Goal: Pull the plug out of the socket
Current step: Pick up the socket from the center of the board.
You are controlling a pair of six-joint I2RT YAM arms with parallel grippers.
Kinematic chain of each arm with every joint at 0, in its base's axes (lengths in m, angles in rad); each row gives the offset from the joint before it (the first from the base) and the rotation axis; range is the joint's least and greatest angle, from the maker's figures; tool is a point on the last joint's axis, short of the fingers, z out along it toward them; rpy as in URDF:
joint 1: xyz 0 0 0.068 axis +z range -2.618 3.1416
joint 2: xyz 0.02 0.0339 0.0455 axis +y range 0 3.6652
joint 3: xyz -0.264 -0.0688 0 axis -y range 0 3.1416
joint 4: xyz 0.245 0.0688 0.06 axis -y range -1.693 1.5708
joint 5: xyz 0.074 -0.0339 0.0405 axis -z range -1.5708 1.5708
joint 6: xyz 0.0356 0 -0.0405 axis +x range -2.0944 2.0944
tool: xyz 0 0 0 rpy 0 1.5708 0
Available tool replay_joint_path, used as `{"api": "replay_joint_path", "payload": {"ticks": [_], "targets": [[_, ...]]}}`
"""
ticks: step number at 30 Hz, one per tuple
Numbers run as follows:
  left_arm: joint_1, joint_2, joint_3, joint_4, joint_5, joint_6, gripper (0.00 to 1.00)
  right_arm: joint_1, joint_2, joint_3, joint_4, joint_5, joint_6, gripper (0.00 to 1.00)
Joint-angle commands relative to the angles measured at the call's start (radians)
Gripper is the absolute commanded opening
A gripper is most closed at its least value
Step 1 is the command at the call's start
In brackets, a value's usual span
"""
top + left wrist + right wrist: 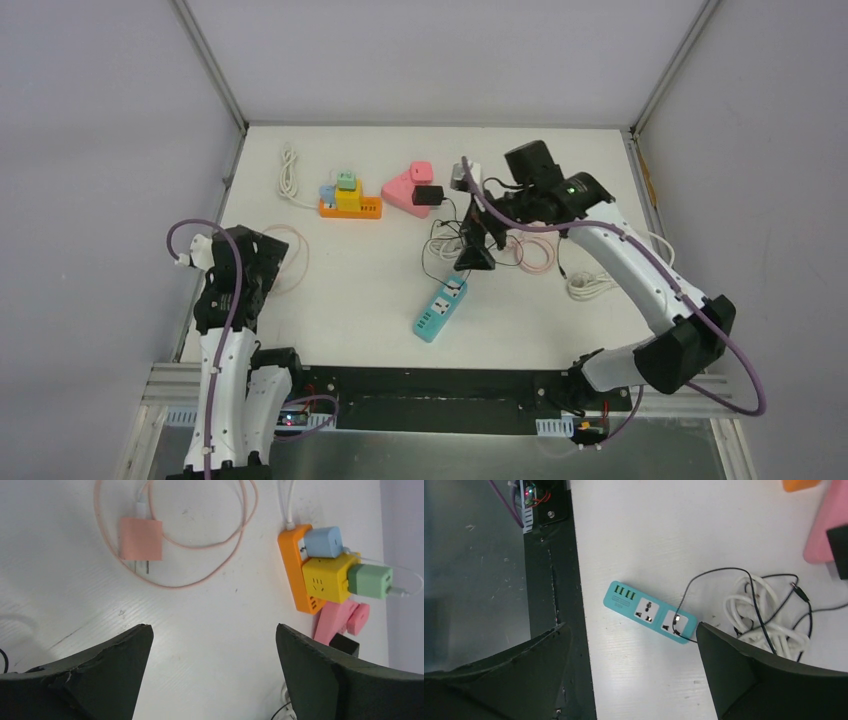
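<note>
A pink plug [140,539] lies loose on the table with its prongs bare, ringed by its pink cable [297,256]. My left gripper [214,632] hangs open just short of it, holding nothing. The orange socket strip [293,569] carries a yellow cube [324,578], a blue plug [324,542] and a green plug [370,581]. A pink socket [404,188] holds a pink plug [421,171] and a black plug [429,195]. My right gripper [634,635] is open above the table, beside a teal socket strip [649,612] with nothing plugged in.
A thin black wire [719,572] crosses the teal strip's end. A coiled white cable [766,617] lies behind it. Another white cable [289,174] sits at the back left, and one more [590,285] under the right arm. The black front edge [551,580] of the table is close.
</note>
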Motion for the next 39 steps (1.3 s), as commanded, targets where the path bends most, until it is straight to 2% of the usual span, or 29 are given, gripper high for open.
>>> {"api": "replay_joint_path", "payload": {"ticks": [1,8,14,16,21,26,30,33,39], "targets": [[0.012,-0.028,0.038,0.028,0.163,0.086,0.99,-0.136,-0.123,-0.105,0.128,-0.137,0.01,1.0],[0.012,-0.071,-0.043,0.225,0.459,0.148,0.97,-0.291,-0.25,-0.262,0.254,-0.241,0.073,1.0],[0.006,-0.069,-0.112,0.415,0.691,0.118,0.94,-0.323,-0.282,-0.332,0.279,-0.232,0.069,1.0],[-0.01,-0.067,-0.128,0.475,0.724,0.087,0.92,-0.327,-0.28,-0.334,0.273,-0.232,0.065,1.0],[-0.117,-0.091,-0.168,0.615,0.685,0.056,0.9,-0.336,-0.278,-0.34,0.266,-0.225,0.056,1.0],[-0.362,-0.023,-0.178,0.723,0.572,0.089,0.88,-0.348,-0.275,-0.344,0.261,-0.213,0.047,1.0],[-0.488,0.084,-0.18,0.842,0.543,0.122,0.86,-0.366,-0.274,-0.345,0.26,-0.215,0.047,1.0],[-0.58,0.15,-0.171,0.893,0.513,0.179,0.86,-0.38,-0.271,-0.347,0.26,-0.217,0.044,1.0],[-0.776,0.225,-0.148,0.905,0.363,0.342,0.86,-0.403,-0.264,-0.342,0.237,-0.214,0.021,1.0]]}}
